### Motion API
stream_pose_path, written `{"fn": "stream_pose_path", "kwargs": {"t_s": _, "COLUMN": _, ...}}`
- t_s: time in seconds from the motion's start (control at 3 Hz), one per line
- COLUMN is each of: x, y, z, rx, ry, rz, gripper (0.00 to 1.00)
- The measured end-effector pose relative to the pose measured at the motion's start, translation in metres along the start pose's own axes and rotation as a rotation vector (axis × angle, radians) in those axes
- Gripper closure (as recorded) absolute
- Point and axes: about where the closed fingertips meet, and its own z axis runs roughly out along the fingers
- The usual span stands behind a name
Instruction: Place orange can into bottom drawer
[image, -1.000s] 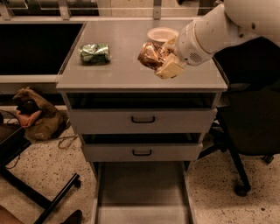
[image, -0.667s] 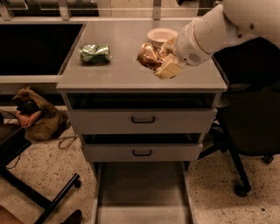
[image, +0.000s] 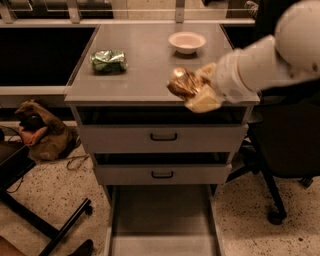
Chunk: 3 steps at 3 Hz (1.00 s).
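Observation:
The orange can (image: 182, 82), shiny orange-gold and dented, is held in my gripper (image: 192, 90), which is shut on it just above the front right edge of the grey cabinet top (image: 145, 55). My white arm (image: 270, 55) comes in from the right. The bottom drawer (image: 160, 220) is pulled open below, a long shallow grey tray with a bare flat floor, directly under and slightly left of the can.
A green dented can (image: 108, 61) lies on the cabinet top at the left. A small white bowl (image: 187, 42) stands at the back right. Two closed grey drawers with black handles (image: 163, 136) sit above the open one. A black office chair (image: 285, 150) stands at the right, a brown bag (image: 40, 132) on the floor at the left.
My gripper has moved with the orange can toward the front edge of the cabinet top and lower. The view has not shifted.

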Motion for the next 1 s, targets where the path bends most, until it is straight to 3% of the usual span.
{"fn": "stream_pose_path", "kwargs": {"t_s": 0.33, "x": 0.056, "y": 0.05, "z": 0.011, "rx": -0.005, "ry": 0.03, "rz": 0.076, "gripper": 1.0}}
{"fn": "stream_pose_path", "kwargs": {"t_s": 0.67, "x": 0.108, "y": 0.103, "z": 0.042, "rx": -0.098, "ry": 0.082, "rz": 0.133, "gripper": 1.0}}
{"fn": "stream_pose_path", "kwargs": {"t_s": 1.0, "x": 0.108, "y": 0.103, "z": 0.042, "rx": -0.098, "ry": 0.082, "rz": 0.133, "gripper": 1.0}}
